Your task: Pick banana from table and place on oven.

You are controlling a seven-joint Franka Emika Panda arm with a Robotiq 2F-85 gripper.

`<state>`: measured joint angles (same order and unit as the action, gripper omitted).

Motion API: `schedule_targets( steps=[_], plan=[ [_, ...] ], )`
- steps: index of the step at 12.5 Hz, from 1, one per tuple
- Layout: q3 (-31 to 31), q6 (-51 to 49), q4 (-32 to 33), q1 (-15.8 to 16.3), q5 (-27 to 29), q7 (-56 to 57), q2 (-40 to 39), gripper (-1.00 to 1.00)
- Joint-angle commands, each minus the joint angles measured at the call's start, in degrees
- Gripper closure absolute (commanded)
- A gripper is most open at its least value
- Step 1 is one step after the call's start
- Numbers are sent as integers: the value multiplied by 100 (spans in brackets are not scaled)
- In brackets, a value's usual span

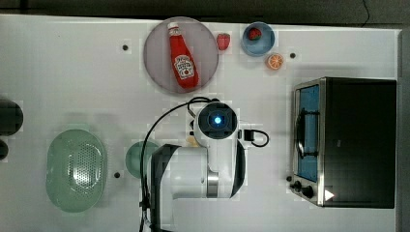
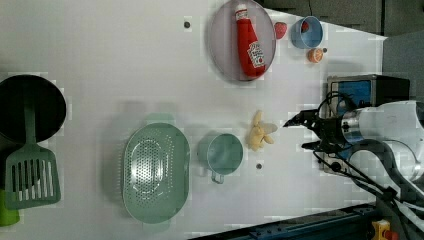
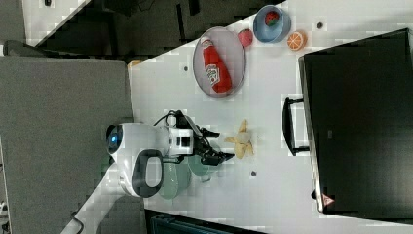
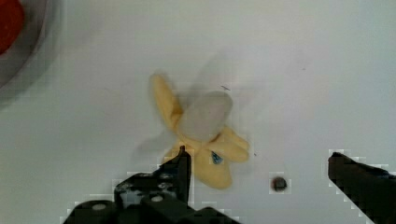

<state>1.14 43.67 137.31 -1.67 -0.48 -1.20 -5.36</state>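
— Yellow peel and a cream-white middle: that is how we see the banana, lying on the white counter with its peel flaps spread out. Where do we put it against the jaws?

— Just ahead of them. In the wrist view one dark finger has its tip at the peel's edge, while the other stands well off to the far side, so we read the jaws as wide apart and holding nothing. The gripper hangs above the counter in the left view, the banana just beyond its tips.

— And in the right view?

— Much the same: the gripper points toward the banana, which lies between the jaws and the oven. Neither fingertip actually touches the peel.

— What else sits near the jaws?

— A small dark hole in the counter lies between the two fingers, beside the banana. A green cup stands on the banana's far side from the jaws in the left view, with a green colander past it. The ketchup bottle rests on a grey plate, well apart from the jaws.

— And the oven's top?

— Black, with nothing on it in the top view.
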Motion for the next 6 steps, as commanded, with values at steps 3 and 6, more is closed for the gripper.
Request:
schedule_targets(
  steps=[3,6],
  plan=[
    [107,1019,104,136,-42,111,-603,-100],
    [255,1539,187,138,-42,111,-1097,-100]
  ],
)
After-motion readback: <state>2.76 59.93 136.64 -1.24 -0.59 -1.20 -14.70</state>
